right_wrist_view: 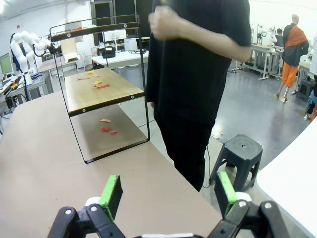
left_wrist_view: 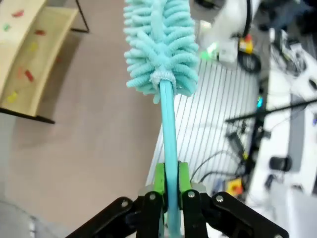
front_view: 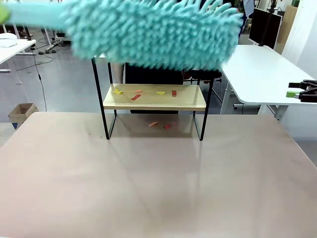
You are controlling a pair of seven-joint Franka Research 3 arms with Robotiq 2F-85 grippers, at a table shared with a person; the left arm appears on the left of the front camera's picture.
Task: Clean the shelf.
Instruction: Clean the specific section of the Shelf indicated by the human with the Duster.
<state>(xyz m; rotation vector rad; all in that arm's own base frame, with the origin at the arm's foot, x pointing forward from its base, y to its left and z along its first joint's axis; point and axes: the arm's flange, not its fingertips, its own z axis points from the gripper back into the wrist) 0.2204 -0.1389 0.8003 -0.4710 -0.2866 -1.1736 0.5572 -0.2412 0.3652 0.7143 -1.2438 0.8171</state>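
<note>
The shelf (front_view: pixel 185 102) stands mid-table, a black wire frame with light wooden boards. Small red and yellow scraps (front_view: pixel 135 96) lie on its lower board, and a few more scraps (front_view: pixel 153 124) lie on the table beneath it. A teal fluffy duster (front_view: pixel 153 32) stretches across the top of the front view, hiding the shelf's upper board. My left gripper (left_wrist_view: pixel 171 173) is shut on the duster's teal handle (left_wrist_view: pixel 168 129), with the duster head (left_wrist_view: pixel 161 44) pointing away and the shelf (left_wrist_view: pixel 49 34) off to one side. At the table's right edge, my right gripper (right_wrist_view: pixel 168 191) is open and holds nothing.
A person in black (right_wrist_view: pixel 198 74) stands at the table's far side beside the shelf (right_wrist_view: pixel 114 91), one hand raised at chest height. A dark stool (right_wrist_view: pixel 242 153) sits on the floor behind. White desks (front_view: pixel 262 69) flank the table. The near tabletop (front_view: pixel 148 188) is bare.
</note>
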